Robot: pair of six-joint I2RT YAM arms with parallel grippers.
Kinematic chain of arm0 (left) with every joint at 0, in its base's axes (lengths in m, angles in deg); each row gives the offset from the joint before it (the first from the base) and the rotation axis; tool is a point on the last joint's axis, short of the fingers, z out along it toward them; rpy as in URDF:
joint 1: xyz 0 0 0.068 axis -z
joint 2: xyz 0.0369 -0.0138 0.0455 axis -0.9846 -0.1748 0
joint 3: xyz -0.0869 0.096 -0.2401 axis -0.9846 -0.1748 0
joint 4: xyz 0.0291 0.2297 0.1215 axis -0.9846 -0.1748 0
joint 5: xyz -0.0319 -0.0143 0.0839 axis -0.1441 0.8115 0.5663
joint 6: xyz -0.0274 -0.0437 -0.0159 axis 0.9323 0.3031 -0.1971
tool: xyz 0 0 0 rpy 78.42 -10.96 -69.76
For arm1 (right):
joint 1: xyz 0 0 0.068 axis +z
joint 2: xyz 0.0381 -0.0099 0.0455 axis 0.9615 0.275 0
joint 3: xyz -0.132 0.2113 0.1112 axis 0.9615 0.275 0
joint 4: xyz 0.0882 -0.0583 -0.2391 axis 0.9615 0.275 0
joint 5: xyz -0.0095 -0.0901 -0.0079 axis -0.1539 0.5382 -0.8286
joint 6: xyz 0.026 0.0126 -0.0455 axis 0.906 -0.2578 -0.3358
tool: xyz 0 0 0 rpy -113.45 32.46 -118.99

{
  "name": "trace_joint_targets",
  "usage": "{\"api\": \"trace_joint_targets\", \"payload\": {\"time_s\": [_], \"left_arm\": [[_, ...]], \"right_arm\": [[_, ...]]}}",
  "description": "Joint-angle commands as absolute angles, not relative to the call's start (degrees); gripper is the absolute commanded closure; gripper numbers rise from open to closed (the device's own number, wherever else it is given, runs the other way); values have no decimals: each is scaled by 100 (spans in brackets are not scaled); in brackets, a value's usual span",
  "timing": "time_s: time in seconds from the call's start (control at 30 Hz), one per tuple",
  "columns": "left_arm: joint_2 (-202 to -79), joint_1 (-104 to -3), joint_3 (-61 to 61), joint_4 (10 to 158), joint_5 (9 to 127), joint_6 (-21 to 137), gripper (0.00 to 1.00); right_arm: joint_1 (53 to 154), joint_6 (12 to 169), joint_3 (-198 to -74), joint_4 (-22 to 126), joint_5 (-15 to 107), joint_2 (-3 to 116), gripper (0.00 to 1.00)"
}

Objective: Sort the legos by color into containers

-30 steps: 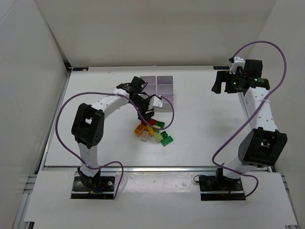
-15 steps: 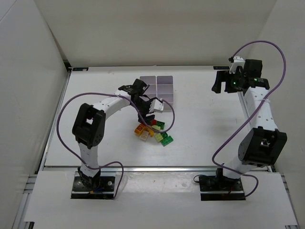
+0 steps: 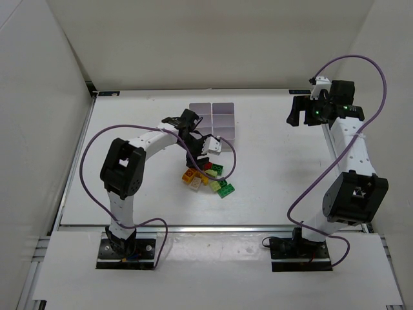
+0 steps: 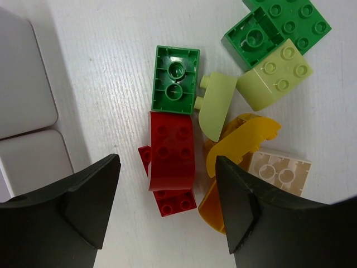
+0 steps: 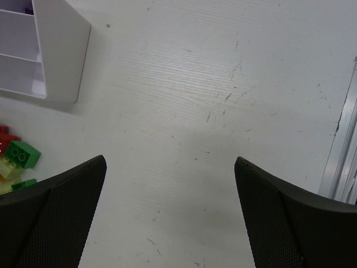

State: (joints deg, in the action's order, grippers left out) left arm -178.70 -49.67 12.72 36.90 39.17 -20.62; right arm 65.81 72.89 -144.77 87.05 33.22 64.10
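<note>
The legos [image 3: 208, 177] lie in a loose pile on the table in front of the containers [image 3: 218, 119], a block of white bins. My left gripper [image 3: 197, 157] is open above the pile's far edge. In the left wrist view my left gripper [image 4: 167, 167] frames a curved red brick [image 4: 172, 149] lying on a flat red brick [image 4: 175, 202]. A green brick [image 4: 175, 79], lime bricks [image 4: 276, 75], yellow curved bricks [image 4: 240, 145] and a pale brick [image 4: 279, 173] lie around them. My right gripper [image 3: 300, 111] is open and empty, high at the far right, over bare table [image 5: 170, 162].
The container block's corner shows at the left in the left wrist view [image 4: 22, 84] and at the top left in the right wrist view [image 5: 56, 50]. White walls enclose the table. A metal rail [image 5: 340, 151] runs along the right edge. A purple cable [image 3: 226, 165] loops near the pile.
My left gripper has shifted slightly toward the pile, staying open. The right arm has not moved.
</note>
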Motion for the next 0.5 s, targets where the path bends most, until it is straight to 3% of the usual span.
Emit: {"api": "trace_joint_targets", "payload": {"time_s": [0.0,0.47], "left_arm": [[-17881,-4996,1228,3632,3810,-2182,20],[-17986,-5005,1175,3641,3872,-2164,25]], "right_arm": [[6560,7241,-14562,8543,3240,6473,1],[6560,7205,-14588,8517,3223,6596,1]]}}
